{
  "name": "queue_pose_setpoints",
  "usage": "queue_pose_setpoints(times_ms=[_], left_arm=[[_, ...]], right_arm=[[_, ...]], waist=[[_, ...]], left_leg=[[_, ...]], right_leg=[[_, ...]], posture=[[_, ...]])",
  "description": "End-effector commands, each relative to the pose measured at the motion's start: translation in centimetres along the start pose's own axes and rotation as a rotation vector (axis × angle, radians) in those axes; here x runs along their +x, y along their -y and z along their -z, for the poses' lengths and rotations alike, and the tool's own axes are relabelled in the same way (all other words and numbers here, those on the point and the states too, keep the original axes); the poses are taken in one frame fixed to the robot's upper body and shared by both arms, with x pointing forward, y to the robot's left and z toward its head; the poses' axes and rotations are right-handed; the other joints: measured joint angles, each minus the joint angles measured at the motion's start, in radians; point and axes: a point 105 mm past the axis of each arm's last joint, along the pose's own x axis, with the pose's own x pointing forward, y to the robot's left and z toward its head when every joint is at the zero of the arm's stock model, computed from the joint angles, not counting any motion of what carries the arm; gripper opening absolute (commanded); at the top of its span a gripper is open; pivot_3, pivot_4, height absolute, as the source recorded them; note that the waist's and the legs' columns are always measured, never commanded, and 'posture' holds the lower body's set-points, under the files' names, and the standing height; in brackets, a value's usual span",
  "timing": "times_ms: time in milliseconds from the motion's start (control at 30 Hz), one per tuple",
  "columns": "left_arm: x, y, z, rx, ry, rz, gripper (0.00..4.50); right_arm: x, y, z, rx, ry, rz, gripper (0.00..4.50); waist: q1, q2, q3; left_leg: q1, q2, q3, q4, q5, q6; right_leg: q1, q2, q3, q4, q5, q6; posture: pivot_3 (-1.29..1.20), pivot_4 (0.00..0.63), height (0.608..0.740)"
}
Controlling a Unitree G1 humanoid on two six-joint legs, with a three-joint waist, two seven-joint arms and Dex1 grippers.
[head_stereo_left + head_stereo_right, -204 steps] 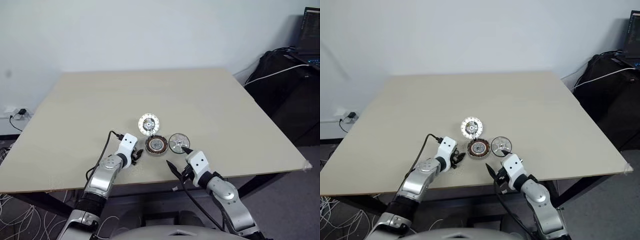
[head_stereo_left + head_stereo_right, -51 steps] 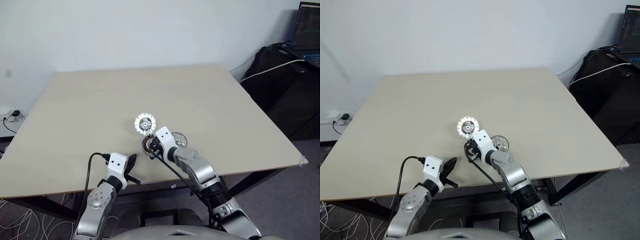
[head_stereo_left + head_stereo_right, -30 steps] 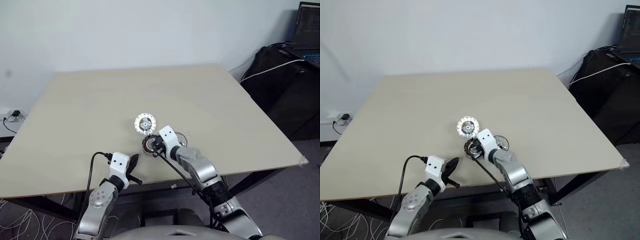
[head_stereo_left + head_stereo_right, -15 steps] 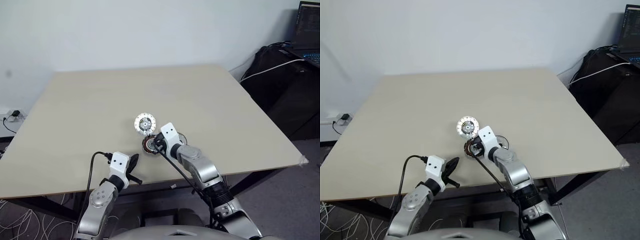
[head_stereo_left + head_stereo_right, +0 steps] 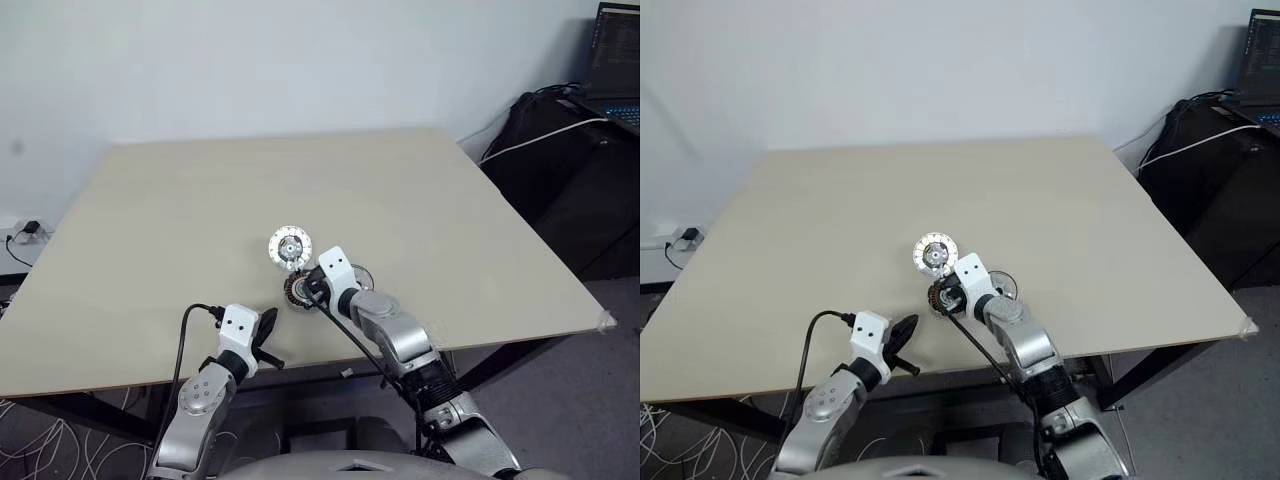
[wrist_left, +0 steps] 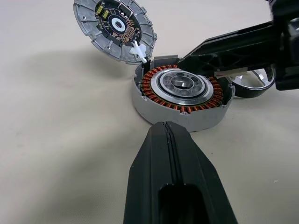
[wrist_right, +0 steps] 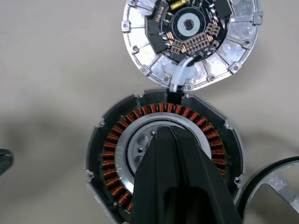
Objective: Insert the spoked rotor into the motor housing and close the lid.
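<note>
The motor housing (image 6: 154, 109) is a grey cup with copper windings around a silver hub, lying near the table's front middle. The lid (image 7: 140, 56), a ribbed silver disc bearing a round circuit board, sits tilted up just beyond it, joined to it by short white wires. The spoked rotor (image 7: 275, 186), a dark-rimmed shiny ring, lies right of the housing, half hidden by my right wrist. My right gripper (image 7: 161, 131) is shut, its tip over the housing's centre; whether it touches cannot be told. My left gripper (image 6: 163, 127) is shut and empty, short of the housing on the near side.
The housing sits on a pale wooden table (image 5: 180, 200), close to its front edge (image 5: 120, 378). Past the table's right side stand dark bags (image 5: 575, 170) with a white cable and a laptop (image 5: 615, 55). A wall lies behind.
Since the oldest frames my left gripper has drawn back from the housing towards the front edge, and my right gripper has moved from beside the rotor to over the housing. Over the last second, nothing visibly moved.
</note>
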Motion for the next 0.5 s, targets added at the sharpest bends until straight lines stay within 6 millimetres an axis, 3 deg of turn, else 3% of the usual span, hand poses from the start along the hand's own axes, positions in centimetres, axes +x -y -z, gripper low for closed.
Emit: queue_pose_setpoints(times_ms=[33,500], left_arm=[[0.12,0.04,-1.23,0.011,0.045,0.001,0.00],[0.18,-0.11,-1.32,0.013,0.047,-0.002,0.00]], right_arm=[[0.12,0.39,-1.66,-0.022,0.056,0.016,0.02],[0.30,-0.24,-1.00,-0.034,0.029,-0.018,0.02]], waist=[[0.000,0.000,0.000],[-0.004,0.000,0.000]], left_leg=[[0.000,0.000,0.000,0.000,0.000,0.000],[0.000,0.000,0.000,0.000,0.000,0.000]], right_leg=[[0.000,0.000,0.000,0.000,0.000,0.000],[0.000,0.000,0.000,0.000,0.000,0.000]], posture=[[0.00,0.000,0.740],[0.00,0.000,0.740]])
